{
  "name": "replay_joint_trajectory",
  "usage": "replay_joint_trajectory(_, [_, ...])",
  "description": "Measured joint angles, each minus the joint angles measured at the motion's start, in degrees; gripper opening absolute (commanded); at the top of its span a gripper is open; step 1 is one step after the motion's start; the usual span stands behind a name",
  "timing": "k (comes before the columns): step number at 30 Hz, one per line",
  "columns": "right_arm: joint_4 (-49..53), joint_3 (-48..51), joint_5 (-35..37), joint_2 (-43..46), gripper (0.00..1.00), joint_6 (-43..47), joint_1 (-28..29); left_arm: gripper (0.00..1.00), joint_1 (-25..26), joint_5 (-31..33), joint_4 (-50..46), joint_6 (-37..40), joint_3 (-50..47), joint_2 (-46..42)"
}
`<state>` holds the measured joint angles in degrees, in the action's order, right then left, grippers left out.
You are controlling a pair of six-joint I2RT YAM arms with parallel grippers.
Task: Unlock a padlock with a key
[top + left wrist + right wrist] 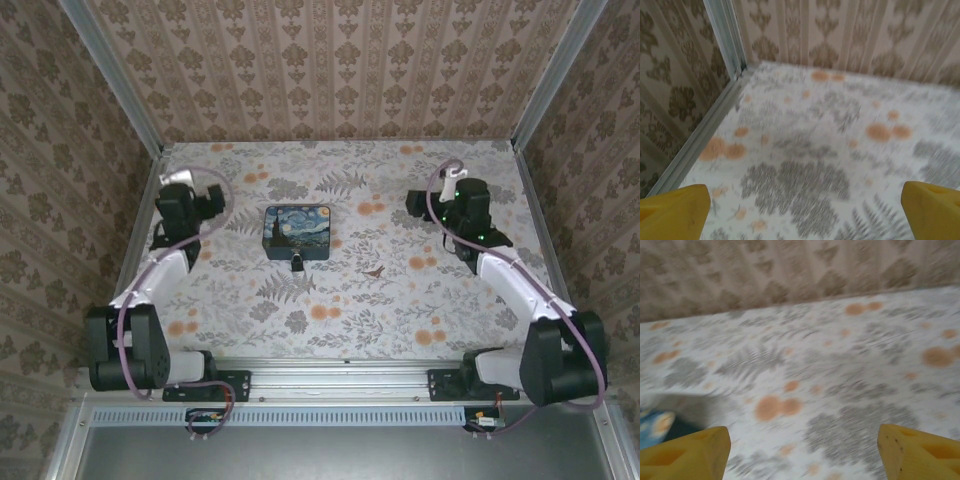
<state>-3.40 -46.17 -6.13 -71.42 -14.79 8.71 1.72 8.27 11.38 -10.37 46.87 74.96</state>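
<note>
Dark and tiny, the padlock (298, 262) sits on the floral table (340, 185) just beside the near edge of the starry-night box (297, 228). Right of it, clearly apart, lies the reddish-brown key (375, 271). Both arms hang back toward the sides. The left gripper (805, 212) has its yellow fingers (675, 212) spread wide over bare tabletop. The right gripper (805, 455) is likewise spread and holds nothing, with a blurred corner of the box low to its left.

Beige wallpaper (330, 60) with brown damask stripes covers three walls, aluminium posts (112, 75) at the corners. The bench (340, 300) wears a pale cloth of grey ferns and orange blossoms, a metal rail (340, 375) along its near edge.
</note>
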Motion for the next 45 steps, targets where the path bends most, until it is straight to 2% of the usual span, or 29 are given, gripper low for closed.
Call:
replay_joint_trajectory(2, [4.6, 1.0, -0.2, 1.1, 0.71, -2.5, 4.1, 1.00, 0.4, -0.5, -7.2, -3.9, 4.6, -1.5])
replay_joint_trajectory(4, [8.9, 3.2, -0.5, 2.0, 0.68, -5.0, 7.9, 1.00, 3.2, 0.1, -14.7, -7.1, 8.0, -2.6])
replay_joint_trajectory(10, [17.7, 9.8, -0.9, 4.8, 0.59, -9.6, 12.2, 1.00, 23.1, 1.7, -36.0, -14.4, 10.4, -4.8])
replay_joint_trajectory(14, [17.7, 10.6, -2.9, 4.5, 0.49, -10.7, 13.3, 1.00, 35.1, 1.3, -43.0, -18.4, 8.2, -6.8])
replay_joint_trajectory(17, [16.4, 10.5, -4.8, 1.1, 0.43, -11.1, 14.1, 1.00, 40.4, 0.4, -45.3, -20.8, 7.2, -7.1])
replay_joint_trajectory(26, [12.5, 10.4, -6.2, -6.8, 0.44, -13.8, 15.9, 1.00, 43.6, -3.1, -46.0, -26.4, 6.7, -4.5])
replay_joint_trajectory(34, [9.9, 7.7, -5.6, -14.9, 0.35, -15.5, 17.3, 1.00, 44.0, -4.0, -46.1, -27.4, 6.7, -2.1])
replay_joint_trajectory(45, [11.5, 4.0, -1.8, -19.8, 0.24, -15.7, 18.4, 1.00, 44.0, -4.0, -46.1, -27.4, 6.7, -2.1])
